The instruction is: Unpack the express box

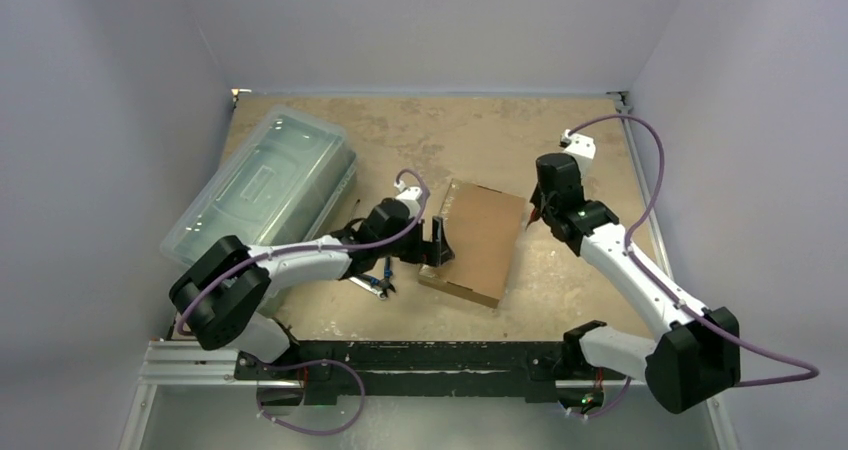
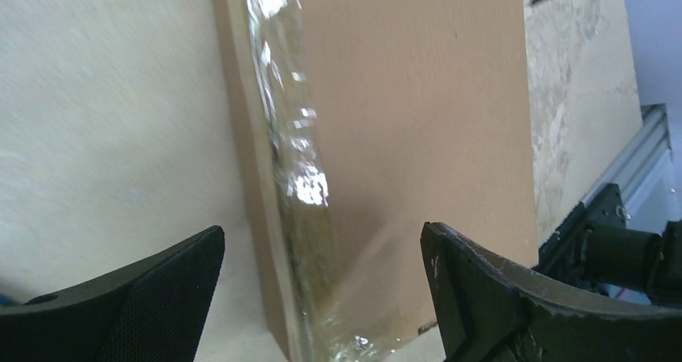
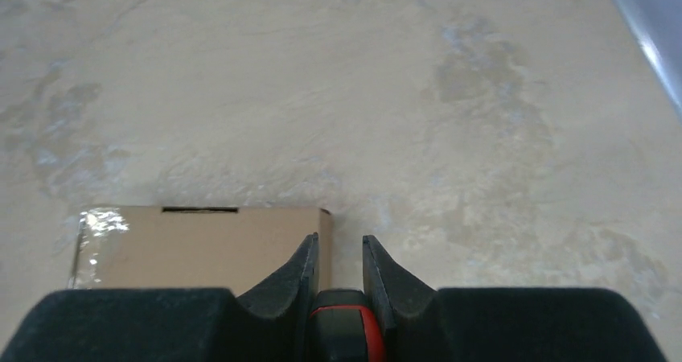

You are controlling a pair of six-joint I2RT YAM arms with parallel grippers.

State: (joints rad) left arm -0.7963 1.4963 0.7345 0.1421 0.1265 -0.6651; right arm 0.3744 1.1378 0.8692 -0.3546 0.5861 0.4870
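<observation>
White arm links, black joints, purple cables, black fingers (image 2: 474,298)

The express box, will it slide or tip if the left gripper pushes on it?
The express box lies flat and low, so it should slide rather than tip. Its cardboard looks stiff, though the glossy tape may be slippery for the open left gripper.

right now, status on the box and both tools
Left tool open, straddling the taped edge of the box. Right tool nearly shut, holding a red-and-black item, at box corner. Box closed, flat on table. Bin off to the left, clear.
</observation>
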